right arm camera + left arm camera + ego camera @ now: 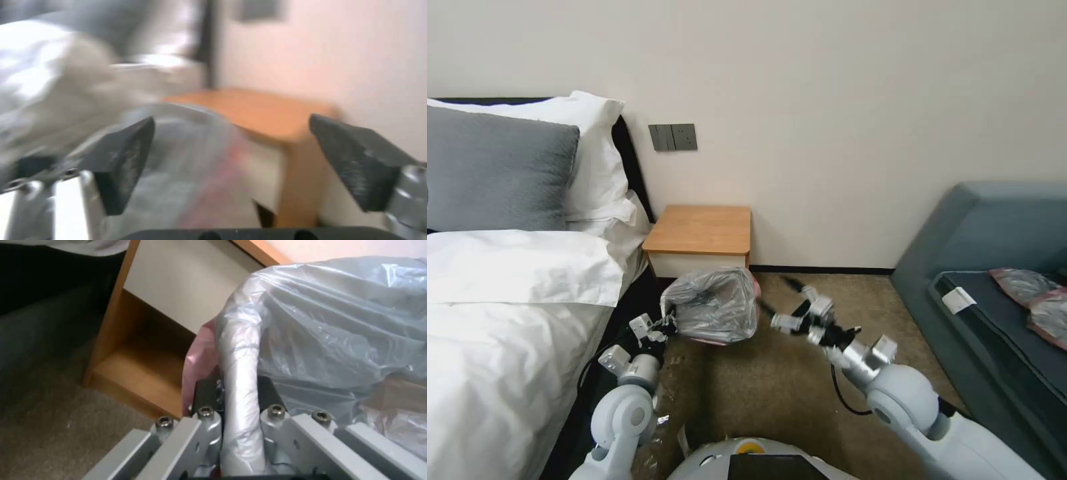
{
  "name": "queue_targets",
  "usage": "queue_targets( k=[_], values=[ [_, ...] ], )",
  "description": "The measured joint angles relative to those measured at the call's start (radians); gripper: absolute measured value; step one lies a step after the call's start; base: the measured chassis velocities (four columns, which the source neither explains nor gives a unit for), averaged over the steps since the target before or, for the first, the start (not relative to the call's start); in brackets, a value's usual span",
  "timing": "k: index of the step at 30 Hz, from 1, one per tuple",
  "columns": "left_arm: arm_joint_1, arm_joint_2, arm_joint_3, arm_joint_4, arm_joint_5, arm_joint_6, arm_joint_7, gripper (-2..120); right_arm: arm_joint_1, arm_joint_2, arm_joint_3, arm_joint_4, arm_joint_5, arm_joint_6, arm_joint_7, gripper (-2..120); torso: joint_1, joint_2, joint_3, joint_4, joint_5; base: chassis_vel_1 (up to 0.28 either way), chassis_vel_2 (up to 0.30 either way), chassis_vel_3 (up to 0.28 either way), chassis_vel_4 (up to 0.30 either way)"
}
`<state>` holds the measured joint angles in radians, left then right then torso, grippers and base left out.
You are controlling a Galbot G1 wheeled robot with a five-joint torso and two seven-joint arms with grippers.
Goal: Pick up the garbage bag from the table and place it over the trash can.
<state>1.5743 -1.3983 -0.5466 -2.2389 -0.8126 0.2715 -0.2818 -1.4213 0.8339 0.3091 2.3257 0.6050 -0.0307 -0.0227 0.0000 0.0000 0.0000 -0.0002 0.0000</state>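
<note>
The garbage bag (715,307), translucent grey with a pink rim, is open at the top around a wrinkled hollow on the floor just in front of the table (699,230). The trash can is hidden under the plastic; a rounded rim shape shows through it in the left wrist view. My left gripper (664,325) is at the bag's left edge, shut on a bag-covered ridge (238,373). My right gripper (782,301) hovers open just right of the bag, blurred. Between its spread fingers (126,160) I see the bag (195,173) and the table's top (262,113).
A bed (507,313) with white bedding fills the left side, close to my left arm. A blue-grey sofa (980,233) on the right carries two flatter plastic bags (1030,293). Open brown carpet (774,393) lies between me and the bag. The table's lower shelf (133,366) is near.
</note>
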Motion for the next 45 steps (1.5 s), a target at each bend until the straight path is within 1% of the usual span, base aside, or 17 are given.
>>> queue_targets(
  k=[1,2,4,5,7,8,9,10,12,16,21,31,36,43,44,45],
  values=[
    [0.0,0.001,0.001,0.001,0.0,-0.002,0.001,3,0.0,0.019,-0.001,-0.006,0.051,-0.019,0.034,96,0.0,0.0,0.0,0.0,0.0,0.0,0.0,0.0,0.0],
    [0.0,0.002,0.003,0.001,0.001,-0.003,0.003,3,0.003,0.046,-0.002,-0.02,0.132,-0.032,0.052,99,0.0,0.0,0.0,0.0,0.0,0.0,0.0,0.0,0.0],
    [0.0,0.001,0.007,0.0,0.004,-0.003,0.004,3,0.012,0.084,-0.006,-0.038,0.235,-0.038,0.056,100,0.0,0.0,0.0,0.0002,0.0,0.0,0.0,0.0,0.0],
    [0.0,0.001,0.007,0.0,0.004,-0.003,0.004,3,0.012,0.084,-0.006,-0.038,0.235,-0.038,0.056,100,0.0,0.0,0.0,0.0002,0.0,0.0,0.0,0.0,0.0],
    [-0.002,0.001,0.01,0.0,0.007,-0.004,0.004,3,0.017,0.108,-0.01,-0.048,0.287,-0.04,0.053,100,0.0,0.0,0.0,0.0003,-0.0001,0.0,0.0,0.0,0.0],
    [-0.007,0.002,0.014,0.002,0.008,-0.004,0.006,3,0.021,0.138,-0.017,-0.057,0.342,-0.04,0.043,100,0.0,0.0,0.0,-0.0001,-0.0001,0.0,0.0,0.0,0.0],
    [-0.007,0.002,0.014,0.003,0.009,-0.005,0.008,3,0.028,0.157,-0.025,-0.061,0.379,-0.045,0.038,100,0.0,0.0,0.0,0.0,-0.0001,0.0,0.0,0.0,0.0],
    [-0.007,0.002,0.014,0.003,0.009,-0.005,0.008,3,0.028,0.157,-0.025,-0.061,0.379,-0.045,0.038,100,0.0,0.0,0.0,0.0,-0.0001,0.0,0.0,0.0,0.0],
    [-0.005,0.004,0.014,0.004,0.01,-0.007,0.017,3,0.043,0.186,-0.038,-0.071,0.454,-0.07,0.033,100,0.0,0.0,0.0,0.0004,-0.0002,0.0,0.0,0.0,0.0],
    [-0.007,0.002,0.014,0.005,0.012,-0.009,0.03,3,0.058,0.213,-0.044,-0.104,0.519,-0.081,0.006,100,0.0,0.0,0.0,0.0002,-0.0001,0.0,0.0,0.0,0.0],
    [-0.009,0.002,0.014,0.007,0.012,-0.011,0.041,3,0.065,0.244,-0.053,-0.154,0.551,-0.081,-0.047,100,0.0,0.0,0.0,0.0001,-0.0001,0.0,0.0,0.0,0.0],
    [0.002,-0.003,0.014,0.005,0.012,-0.013,0.044,3,0.079,0.288,-0.076,-0.192,0.563,-0.072,-0.135,100,0.0,0.0,0.0,0.0002,-0.0001,0.0,0.0,0.0,0.0],
    [0.012,-0.002,0.014,-0.005,0.011,-0.015,0.045,3,0.085,0.295,-0.08,-0.218,0.552,-0.07,-0.154,100,0.0,0.0,0.0,0.0002,0.0,0.0,0.0,0.0,0.0],
    [0.011,-0.003,0.015,-0.008,0.011,-0.016,0.046,3,0.089,0.299,-0.088,-0.225,0.547,-0.067,-0.167,100,0.0,0.0,0.0,0.0002,0.0,0.0,0.0,0.0,0.0],
    [0.011,-0.005,0.017,-0.006,0.011,-0.016,0.046,3,0.09,0.3,-0.091,-0.226,0.545,-0.066,-0.17,100,0.0,0.0,0.0,0.0002,0.0,0.0,0.0,0.0,0.0],
    [0.011,-0.005,0.018,-0.006,0.011,-0.016,0.046,3,0.09,0.301,-0.092,-0.227,0.544,-0.064,-0.172,96,0.0,0.0,0.0,0.0002,-0.0001,0.0,0.0,0.0,0.0]
  ],
)
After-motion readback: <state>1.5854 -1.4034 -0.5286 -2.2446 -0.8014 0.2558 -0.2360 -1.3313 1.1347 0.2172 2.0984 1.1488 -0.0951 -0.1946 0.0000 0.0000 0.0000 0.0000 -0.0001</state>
